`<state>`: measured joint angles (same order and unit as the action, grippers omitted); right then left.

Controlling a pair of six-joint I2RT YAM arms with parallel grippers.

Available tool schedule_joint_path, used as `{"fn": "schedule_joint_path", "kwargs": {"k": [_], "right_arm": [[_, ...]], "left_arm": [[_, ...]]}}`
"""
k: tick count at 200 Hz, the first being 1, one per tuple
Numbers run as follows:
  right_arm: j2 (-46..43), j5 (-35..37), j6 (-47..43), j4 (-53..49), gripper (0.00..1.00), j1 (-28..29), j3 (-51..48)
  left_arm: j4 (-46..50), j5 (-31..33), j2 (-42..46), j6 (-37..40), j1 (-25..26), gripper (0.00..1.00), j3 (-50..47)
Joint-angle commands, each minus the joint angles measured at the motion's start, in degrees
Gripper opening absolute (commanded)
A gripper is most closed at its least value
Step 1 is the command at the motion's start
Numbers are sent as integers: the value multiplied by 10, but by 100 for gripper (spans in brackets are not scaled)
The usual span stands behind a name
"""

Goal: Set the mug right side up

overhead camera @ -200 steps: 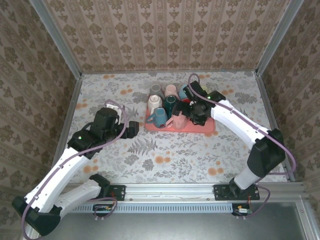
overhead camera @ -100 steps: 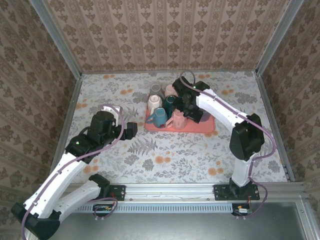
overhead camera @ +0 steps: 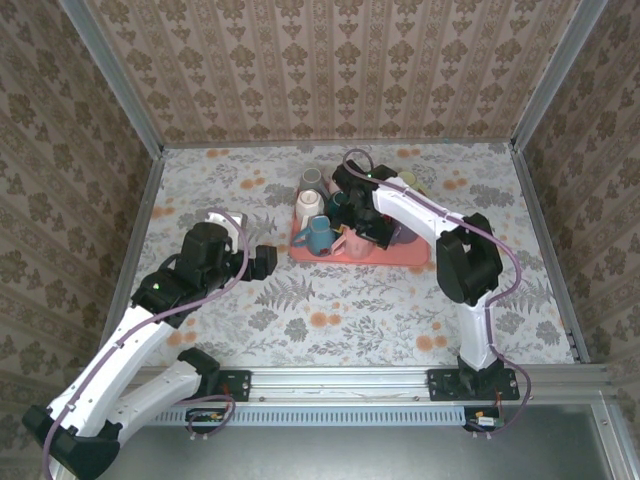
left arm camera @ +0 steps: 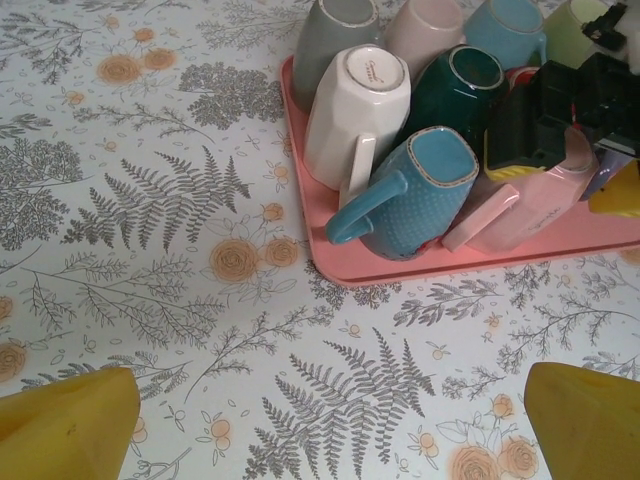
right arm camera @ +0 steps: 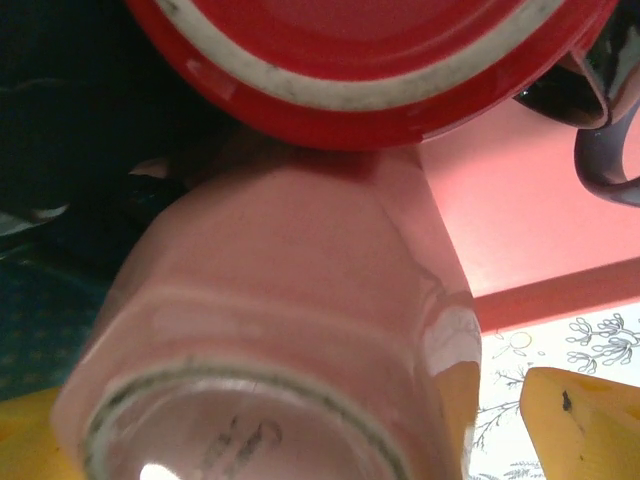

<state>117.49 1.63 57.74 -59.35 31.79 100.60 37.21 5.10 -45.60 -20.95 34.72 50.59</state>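
A pink mug (overhead camera: 356,243) rests bottom-up at the front of the pink tray (overhead camera: 412,256), among several other mugs. My right gripper (overhead camera: 366,222) hangs just above it, open. In the right wrist view the mug's base (right arm camera: 250,400) sits very close between the two yellow fingers (right arm camera: 585,425), one on each side; I cannot tell whether they touch it. From the left wrist view the pink mug (left arm camera: 545,205) leans under the black right gripper (left arm camera: 545,125). My left gripper (overhead camera: 263,261) is open over the bare tablecloth, left of the tray, holding nothing (left arm camera: 325,430).
On the tray (left arm camera: 335,262) a blue mug (left arm camera: 420,195) stands bottom-up, a white mug (left arm camera: 352,110) stands bottom-up, and a dark green one (left arm camera: 452,92) sits behind. A red mug (right arm camera: 370,50) presses against the pink one. Patterned walls close in the table.
The right arm has folded in and swung left over the tray, bringing its gripper down onto the pink mug. The left arm has barely shifted.
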Motion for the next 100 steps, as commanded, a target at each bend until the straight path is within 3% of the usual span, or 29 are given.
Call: {"fn": "schedule_joint_path", "kwargs": {"k": [1, 25, 66, 100], "right_arm": [[16, 6, -15, -13, 96, -1, 17], [23, 4, -23, -8, 90, -5, 16], [10, -4, -32, 18, 70, -9, -8], [-56, 0, -44, 55, 63, -11, -51]], "left_arm": [[-8, -11, 8, 11, -5, 100, -7], [-9, -13, 5, 12, -5, 100, -7], [-9, -10, 6, 15, -5, 100, -8], [-8, -6, 3, 17, -5, 100, -10]]}}
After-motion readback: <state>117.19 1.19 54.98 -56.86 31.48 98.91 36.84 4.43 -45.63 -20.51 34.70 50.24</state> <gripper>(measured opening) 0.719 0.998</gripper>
